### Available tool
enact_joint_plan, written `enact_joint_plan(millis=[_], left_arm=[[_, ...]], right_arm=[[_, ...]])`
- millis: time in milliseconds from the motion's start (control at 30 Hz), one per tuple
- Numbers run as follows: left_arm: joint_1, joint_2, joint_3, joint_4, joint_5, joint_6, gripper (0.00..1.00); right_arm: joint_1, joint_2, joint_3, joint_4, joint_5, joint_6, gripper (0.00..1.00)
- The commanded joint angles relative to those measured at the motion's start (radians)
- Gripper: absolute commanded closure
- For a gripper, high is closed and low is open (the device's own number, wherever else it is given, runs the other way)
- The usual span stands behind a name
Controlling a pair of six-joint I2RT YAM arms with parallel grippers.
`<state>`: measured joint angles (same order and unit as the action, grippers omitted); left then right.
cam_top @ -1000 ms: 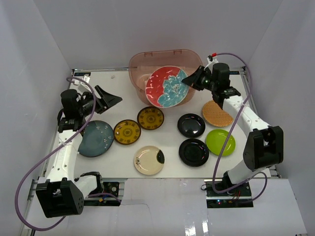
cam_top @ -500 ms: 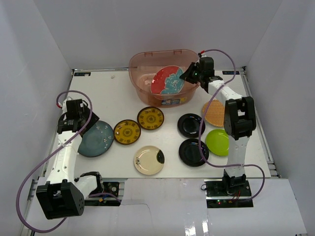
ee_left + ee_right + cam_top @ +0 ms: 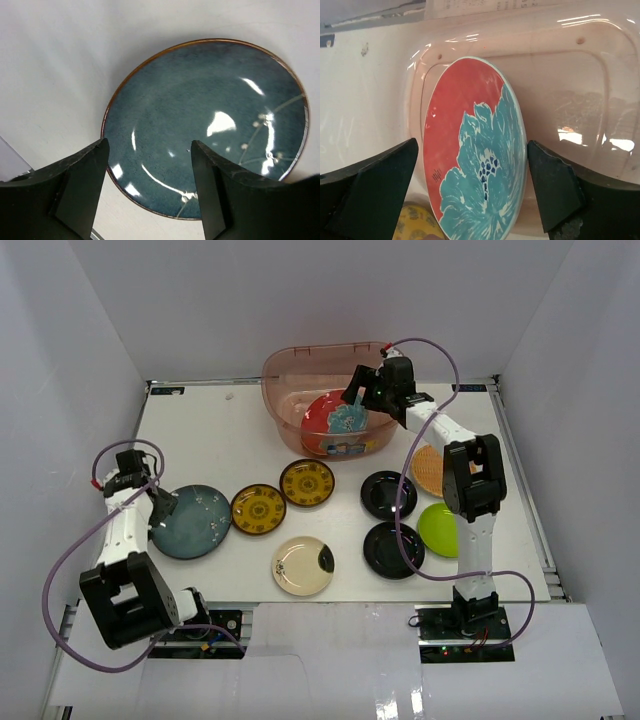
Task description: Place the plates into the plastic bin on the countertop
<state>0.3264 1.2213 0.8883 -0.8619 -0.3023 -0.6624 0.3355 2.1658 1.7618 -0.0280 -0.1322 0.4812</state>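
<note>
Plastic bin (image 3: 287,372): red plate (image 3: 465,115) seemingly just freed; right gripper (image 3: 470,150), left gripper (image 3: 148,150) spread, empty.

We see two slender white arms, the left arm (image 3: 122,532) and the right arm (image 3: 477,552), each broken up by boxy black joint housings (image 3: 470,480). A purple cable (image 3: 58,585) loops loosely along each arm. Both arms end in thick, matte black, wedge-shaped fingers (image 3: 80,185).

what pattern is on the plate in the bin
Red plate with a large teal flower; right wrist view shows it best.
</note>
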Motion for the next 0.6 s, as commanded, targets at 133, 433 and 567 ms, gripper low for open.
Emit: enact_joint_plan(millis=[133,433,567], left_arm=[[0.146,0.038,-0.106,0.105,0.182,-0.002,0.14],[0.238,0.064,-0.210,0.175,0.391,0.006,0.13],[0.240,0.092,-0.212,0.175,0.410,0.007,0.12]], right_arm=[[0.004,-0.194,-0.022,0.071,-0.119,-0.049,0.10],[0.005,-0.248,-0.098,0.114,-0.323,-0.013,0.10],[0.010,-0.259,-0.131,0.108,-0.346,-0.004,0.10]])
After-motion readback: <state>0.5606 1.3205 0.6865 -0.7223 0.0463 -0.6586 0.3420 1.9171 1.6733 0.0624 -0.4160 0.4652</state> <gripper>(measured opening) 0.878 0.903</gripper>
